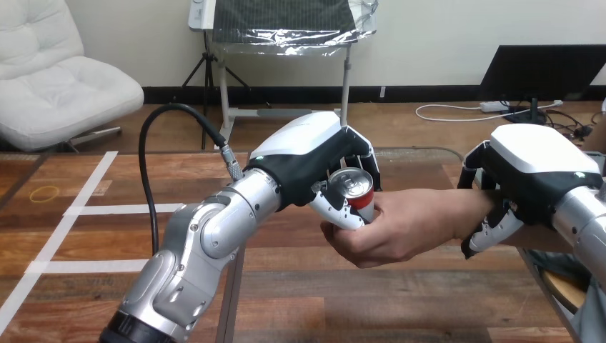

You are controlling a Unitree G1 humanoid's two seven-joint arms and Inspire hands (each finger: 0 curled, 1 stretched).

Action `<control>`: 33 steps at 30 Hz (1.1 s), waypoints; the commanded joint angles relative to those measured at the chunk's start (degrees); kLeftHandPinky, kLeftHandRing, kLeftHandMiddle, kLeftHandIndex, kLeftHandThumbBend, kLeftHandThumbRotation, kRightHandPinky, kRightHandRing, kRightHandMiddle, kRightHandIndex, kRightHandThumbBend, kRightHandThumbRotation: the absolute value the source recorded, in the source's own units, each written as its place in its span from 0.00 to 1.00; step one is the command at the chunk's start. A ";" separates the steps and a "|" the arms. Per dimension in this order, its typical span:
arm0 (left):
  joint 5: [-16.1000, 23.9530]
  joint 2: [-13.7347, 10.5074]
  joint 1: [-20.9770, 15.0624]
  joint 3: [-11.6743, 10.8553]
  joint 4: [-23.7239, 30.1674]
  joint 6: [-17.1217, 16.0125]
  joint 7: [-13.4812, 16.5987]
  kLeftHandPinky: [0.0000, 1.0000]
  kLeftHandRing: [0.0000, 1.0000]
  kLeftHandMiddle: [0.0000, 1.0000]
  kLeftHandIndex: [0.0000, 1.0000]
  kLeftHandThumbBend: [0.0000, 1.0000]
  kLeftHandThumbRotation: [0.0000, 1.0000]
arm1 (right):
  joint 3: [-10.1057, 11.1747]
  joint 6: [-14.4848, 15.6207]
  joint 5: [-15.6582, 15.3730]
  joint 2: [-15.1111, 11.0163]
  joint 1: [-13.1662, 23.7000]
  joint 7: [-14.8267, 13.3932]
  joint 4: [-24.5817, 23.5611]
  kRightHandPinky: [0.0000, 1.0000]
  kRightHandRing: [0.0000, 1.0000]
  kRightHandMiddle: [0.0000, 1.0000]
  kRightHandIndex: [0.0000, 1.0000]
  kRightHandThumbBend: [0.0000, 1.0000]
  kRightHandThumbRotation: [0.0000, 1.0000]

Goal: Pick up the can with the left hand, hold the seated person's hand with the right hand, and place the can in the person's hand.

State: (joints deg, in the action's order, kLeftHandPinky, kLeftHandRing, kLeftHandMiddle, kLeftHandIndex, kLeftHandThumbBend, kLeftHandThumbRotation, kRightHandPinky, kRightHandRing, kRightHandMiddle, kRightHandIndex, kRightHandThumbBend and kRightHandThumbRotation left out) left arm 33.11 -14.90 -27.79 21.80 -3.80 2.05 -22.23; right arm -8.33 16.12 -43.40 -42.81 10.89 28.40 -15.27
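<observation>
A red can [355, 189] with a silver top stands upright above the table's middle. My left hand [314, 161] is shut on it, fingers behind it and thumb across its front. The person's hand [400, 227] reaches in from the right, palm up, and cups the can's lower part, so both hands are on the can. My right hand [527, 182] sits over the person's wrist, with fingers curled down on both sides of it. The can's bottom is hidden by the person's fingers.
The wooden table [300, 286] carries white tape lines [86, 207] at its left and a yellow rubber band [45, 192] near the left edge. A black cable [154, 143] loops up from my left forearm. A dark round object [561, 282] lies under my right arm.
</observation>
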 commanded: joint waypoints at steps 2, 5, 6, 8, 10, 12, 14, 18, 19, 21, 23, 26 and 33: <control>-0.75 3.96 -4.77 2.45 1.01 -2.03 0.58 0.32 0.37 0.45 0.45 0.62 0.00 | 3.23 -2.61 -0.20 -0.92 5.06 -2.59 -3.88 0.44 0.53 0.59 0.60 0.81 0.00; -0.70 3.68 -4.64 2.34 1.07 -2.09 0.63 0.32 0.37 0.45 0.45 0.62 0.00 | 3.45 -3.43 -0.12 -1.01 4.75 -2.98 -3.58 0.47 0.56 0.62 0.63 0.83 0.00; -0.66 3.60 -4.62 2.32 1.09 -2.11 0.64 0.32 0.38 0.46 0.45 0.62 0.00 | 3.50 -3.55 -0.18 -1.02 4.67 -2.94 -3.51 0.49 0.59 0.64 0.64 0.84 0.00; -0.54 3.41 -4.56 2.28 1.11 -2.20 0.70 0.32 0.38 0.46 0.46 0.62 0.00 | 3.54 -3.67 -0.42 -1.08 4.52 -2.69 -3.43 0.50 0.60 0.66 0.65 0.84 0.00; -0.44 3.29 -4.54 2.27 1.07 -2.28 0.78 0.32 0.38 0.46 0.46 0.62 0.00 | 3.56 -3.72 -0.64 -1.13 4.41 -2.45 -3.37 0.52 0.61 0.67 0.67 0.84 0.00; -0.35 3.06 -4.53 2.24 0.95 -2.58 0.89 0.32 0.39 0.46 0.46 0.62 0.00 | 3.48 -3.84 -0.96 -1.33 4.26 -2.18 -3.29 0.53 0.62 0.68 0.69 0.84 0.00; -0.24 2.87 -4.53 2.24 0.89 -2.74 0.97 0.32 0.39 0.46 0.46 0.62 0.00 | 3.49 -3.97 -1.10 -1.40 4.15 -1.98 -3.17 0.54 0.64 0.69 0.70 0.84 0.00; 0.00 2.58 -4.56 2.25 0.87 -2.87 1.01 0.32 0.39 0.46 0.46 0.62 0.00 | 3.63 -4.34 -0.99 -1.32 3.99 -1.94 -2.78 0.58 0.67 0.73 0.73 0.85 0.00; 0.05 2.55 -4.56 2.24 0.86 -2.90 1.01 0.32 0.39 0.47 0.47 0.62 0.00 | 3.66 -4.42 -0.95 -1.30 3.97 -1.97 -2.70 0.58 0.68 0.73 0.74 0.85 0.00; 0.33 2.33 -4.59 2.25 0.82 -3.09 1.02 0.32 0.39 0.47 0.47 0.62 0.00 | 3.72 -4.60 -0.88 -1.25 3.86 -2.07 -2.59 0.60 0.69 0.74 0.75 0.85 0.00; 0.70 2.12 -4.63 2.28 0.72 -3.39 1.13 0.32 0.39 0.47 0.47 0.62 0.00 | 3.76 -4.72 -0.87 -1.25 3.74 -2.12 -2.56 0.61 0.70 0.75 0.76 0.85 0.00; 1.36 1.84 -4.71 2.30 0.56 -3.91 1.35 0.32 0.39 0.46 0.47 0.62 0.00 | 3.80 -4.84 -0.91 -1.26 3.56 -2.10 -2.57 0.63 0.72 0.76 0.77 0.86 0.00; 1.92 1.32 -4.86 2.06 0.32 -4.61 1.20 0.32 0.38 0.46 0.49 0.63 0.00 | 3.92 -4.97 -1.18 -1.15 3.03 -2.17 -2.64 0.68 0.76 0.80 0.81 0.86 0.00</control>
State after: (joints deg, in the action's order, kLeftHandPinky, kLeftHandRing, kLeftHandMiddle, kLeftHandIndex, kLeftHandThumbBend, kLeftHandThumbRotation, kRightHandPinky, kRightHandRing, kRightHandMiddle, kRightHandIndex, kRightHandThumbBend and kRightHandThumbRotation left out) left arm 34.98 -14.95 -28.55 22.13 -3.80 -0.72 -21.24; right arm -7.14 11.86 -44.24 -43.19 10.89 28.12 -15.80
